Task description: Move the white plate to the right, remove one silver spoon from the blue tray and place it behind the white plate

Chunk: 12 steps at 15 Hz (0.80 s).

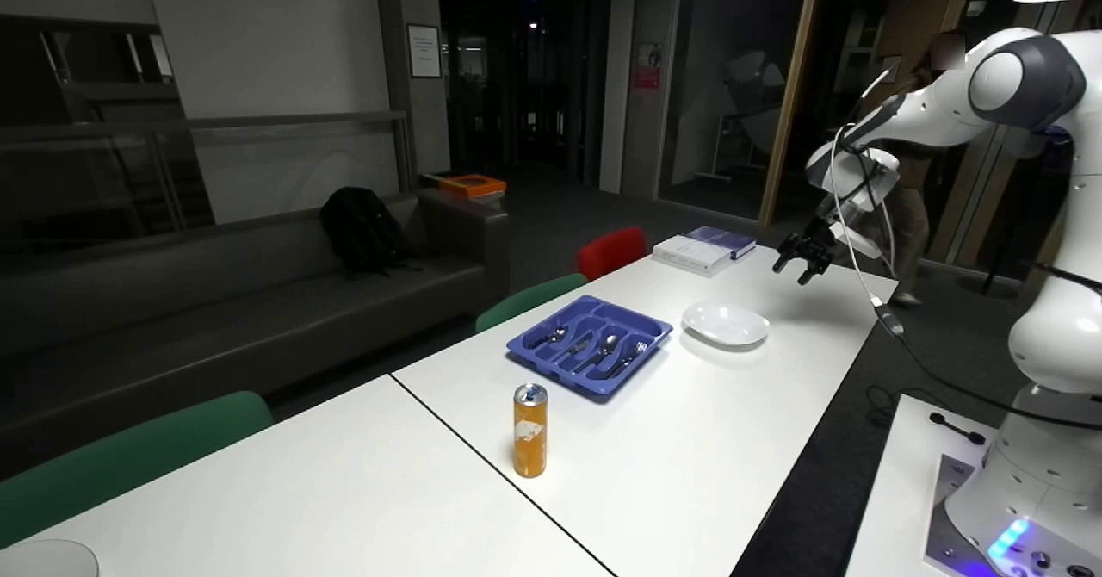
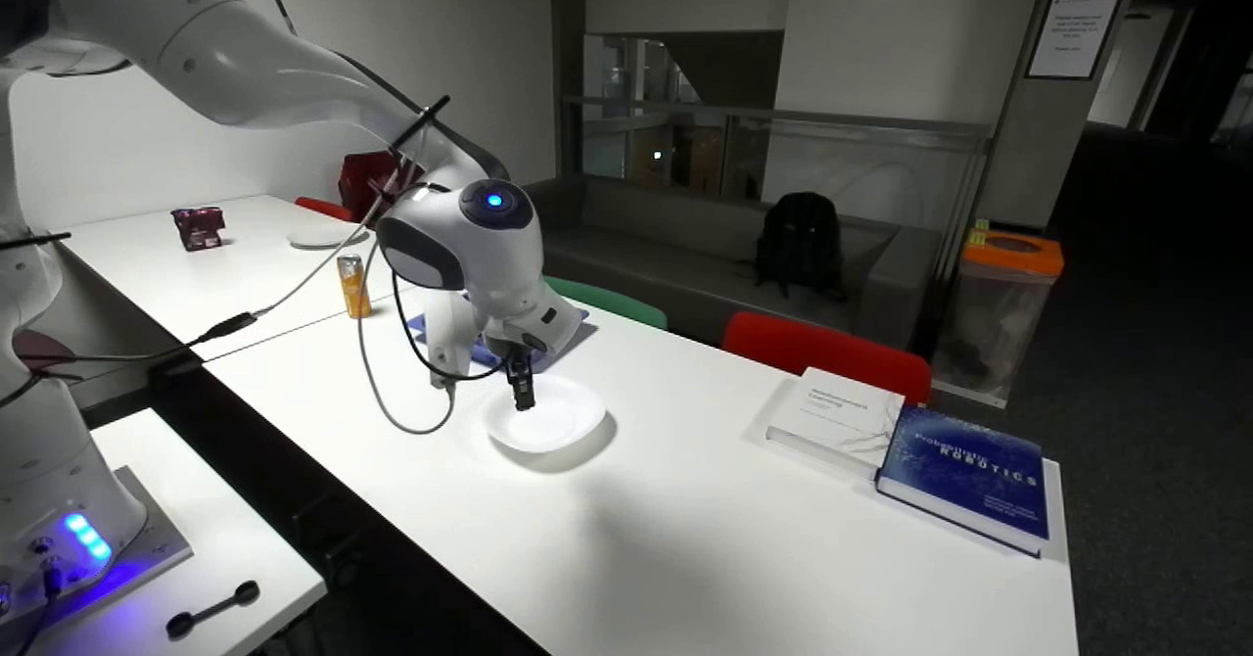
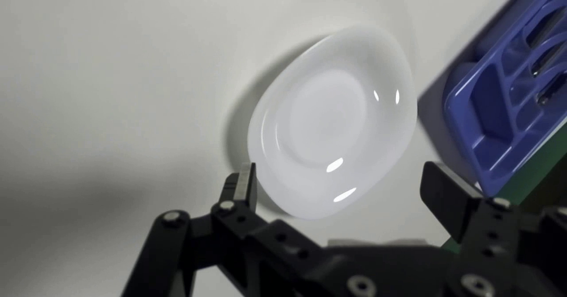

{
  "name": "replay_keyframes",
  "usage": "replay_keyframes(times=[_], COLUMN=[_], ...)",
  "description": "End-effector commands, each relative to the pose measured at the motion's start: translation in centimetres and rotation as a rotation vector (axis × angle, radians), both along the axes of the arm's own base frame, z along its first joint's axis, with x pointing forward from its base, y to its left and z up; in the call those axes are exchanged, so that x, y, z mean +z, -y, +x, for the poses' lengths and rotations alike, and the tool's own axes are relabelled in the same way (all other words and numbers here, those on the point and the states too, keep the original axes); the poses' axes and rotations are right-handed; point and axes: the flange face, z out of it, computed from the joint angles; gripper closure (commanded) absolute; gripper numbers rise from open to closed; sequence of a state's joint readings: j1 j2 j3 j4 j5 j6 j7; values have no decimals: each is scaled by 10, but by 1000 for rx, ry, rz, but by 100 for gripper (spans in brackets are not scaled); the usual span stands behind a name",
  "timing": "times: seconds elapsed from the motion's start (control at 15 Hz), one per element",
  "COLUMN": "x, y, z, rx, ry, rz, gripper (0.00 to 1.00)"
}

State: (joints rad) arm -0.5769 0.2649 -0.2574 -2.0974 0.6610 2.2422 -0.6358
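Observation:
The white plate (image 1: pixel 726 325) lies on the table beside the blue tray (image 1: pixel 555 374). Silvery cutlery rests in the tray's compartments, among it a silver spoon (image 1: pixel 610 343). In an exterior view the arm covers much of the tray (image 2: pixel 566 338), and its cutlery cannot be seen there. My gripper (image 1: pixel 791 273) hangs above the table with its jaws wide apart and nothing held. From the wrist, the plate (image 3: pixel 328 115) appears ahead of the gripper (image 3: pixel 340 168), its near edge between the fingers. The right finger (image 3: pixel 447 195) appears close to the tray's corner (image 3: pixel 489 97) in that picture.
An orange can (image 1: pixel 529 431) stands upright near the table seam. A white book (image 2: pixel 837 416) and a blue book (image 2: pixel 964 475) lie at the table's end. A loose cable (image 2: pixel 377 382) droops from the wrist. Red and green chairs line the far edge.

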Motion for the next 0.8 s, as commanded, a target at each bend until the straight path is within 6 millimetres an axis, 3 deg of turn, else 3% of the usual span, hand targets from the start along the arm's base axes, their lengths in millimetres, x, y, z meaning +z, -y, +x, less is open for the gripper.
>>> replay_keyframes(times=[0.0,0.53,0.73], x=[3,-6,-7], y=[-1,0,-12], z=[-3,2,13], rx=[-1,-12,47], ry=[-2,-4,-16], rz=[2,10,17], gripper=[0,0,0])
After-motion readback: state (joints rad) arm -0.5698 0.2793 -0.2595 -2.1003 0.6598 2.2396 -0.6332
